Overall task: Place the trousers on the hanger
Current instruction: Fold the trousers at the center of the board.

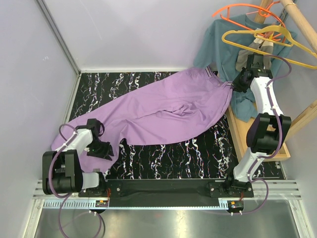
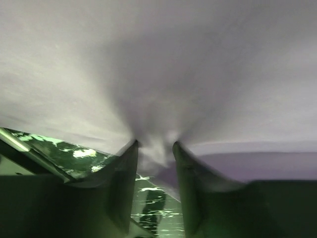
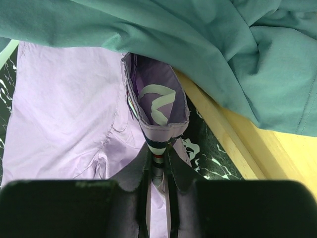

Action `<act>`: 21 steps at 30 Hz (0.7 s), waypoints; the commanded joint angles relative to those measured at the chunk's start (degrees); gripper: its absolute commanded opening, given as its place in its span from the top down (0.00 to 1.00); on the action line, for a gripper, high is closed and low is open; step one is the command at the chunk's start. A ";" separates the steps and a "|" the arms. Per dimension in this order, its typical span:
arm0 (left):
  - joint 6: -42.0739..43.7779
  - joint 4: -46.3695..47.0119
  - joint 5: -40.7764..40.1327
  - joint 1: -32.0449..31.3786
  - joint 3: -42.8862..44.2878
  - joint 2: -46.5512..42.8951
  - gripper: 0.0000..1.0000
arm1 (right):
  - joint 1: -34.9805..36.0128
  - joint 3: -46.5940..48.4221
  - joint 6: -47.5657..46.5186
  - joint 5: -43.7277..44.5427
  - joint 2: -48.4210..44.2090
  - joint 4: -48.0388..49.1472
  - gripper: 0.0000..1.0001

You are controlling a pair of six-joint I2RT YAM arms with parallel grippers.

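- The trousers (image 1: 163, 111) lay slantwise across the black marbled table (image 1: 198, 153). The waist was at the far right by the wooden rack (image 1: 237, 133), and the leg ends were at the near left by my left arm.
- The hanger (image 1: 267, 37) hung at the far right, up on the rack and over the teal shirt (image 1: 223, 44). It was apart from the trousers, with an orange hanger (image 1: 242, 10) just behind it.
- Handling, as I judged it: the cloth was soft, light and floppy with no stiffness at all. It would sag and drag between any two holds, and the long legs would trail.
- I judged the best holds to be the striped waistband (image 3: 157, 148), which is thicker and less likely to slip, and a leg end to control the tail.
- My right gripper (image 3: 157, 161) was closed down tight on the waistband edge, with stripes showing between the fingers. The waist opening gaped above it, and the teal shirt draped just beyond.
- The right arm reached far out, extended toward the rack, with its wrist near the waist corner.
- My left gripper (image 2: 154, 146) was still closing on lilac cloth, its narrow gap filled with a bunched fold. The view there was blurry.
- The left arm was tucked low and near, with its elbow folded and the gripper at the leg end.
- Risk, in my judgement: the thin fold at the left could slip out if pulled hard.
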 commanded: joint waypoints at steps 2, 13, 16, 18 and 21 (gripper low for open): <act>1.92 5.95 -7.54 0.27 -0.16 2.67 0.84 | -0.16 0.32 -0.82 0.53 -3.23 1.58 0.89; 10.96 -3.87 -13.49 1.33 11.15 0.48 1.00 | -0.16 3.38 -1.62 0.80 -2.36 -3.33 0.90; 11.85 -11.00 -20.60 1.24 17.57 -5.05 1.00 | -0.17 4.88 -1.88 3.34 -2.18 -6.14 0.90; 12.38 -13.02 -23.87 1.33 19.70 -7.95 1.00 | -0.16 6.28 -2.67 5.18 -1.48 -8.17 0.89; 12.29 -18.20 -29.94 1.33 22.95 -12.44 1.00 | -0.43 9.97 -3.20 8.87 0.10 -13.53 0.90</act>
